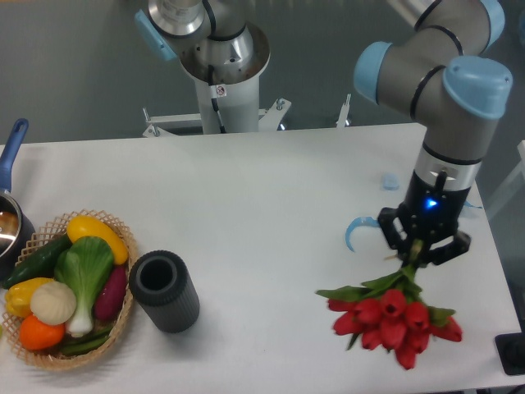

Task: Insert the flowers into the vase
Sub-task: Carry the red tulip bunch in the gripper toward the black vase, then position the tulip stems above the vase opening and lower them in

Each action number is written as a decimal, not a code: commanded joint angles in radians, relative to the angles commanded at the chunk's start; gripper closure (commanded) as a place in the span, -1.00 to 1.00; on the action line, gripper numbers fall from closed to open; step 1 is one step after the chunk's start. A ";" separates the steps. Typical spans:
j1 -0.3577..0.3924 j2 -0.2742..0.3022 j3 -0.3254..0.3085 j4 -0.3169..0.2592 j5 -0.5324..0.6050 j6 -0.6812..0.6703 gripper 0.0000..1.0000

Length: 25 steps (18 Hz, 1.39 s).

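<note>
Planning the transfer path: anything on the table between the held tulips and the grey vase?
Nothing visible. The gripper is shut on the flowers at the right; the vase stands at the left beside the basket. The table between them is bare. The blue scrap lies behind that line.

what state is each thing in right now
gripper: shut on the flower stems
flowers: held by the stems, blooms pointing toward the camera, not in the vase
vase: upright, mouth open, nothing inside
basket: full of vegetables
pot: at the table's left edge, mostly cut off
blue curved piece: lying flat on the table
</note>
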 joint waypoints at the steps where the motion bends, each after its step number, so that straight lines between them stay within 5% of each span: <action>1: -0.003 0.002 -0.014 0.019 -0.051 -0.009 0.93; 4: -0.021 0.002 -0.051 0.025 -0.227 -0.040 0.93; 8: -0.051 0.022 -0.068 0.033 -0.289 -0.060 0.93; 13: -0.064 0.052 -0.143 0.157 -0.483 -0.068 0.91; 25: -0.135 0.049 -0.149 0.206 -0.738 0.015 0.83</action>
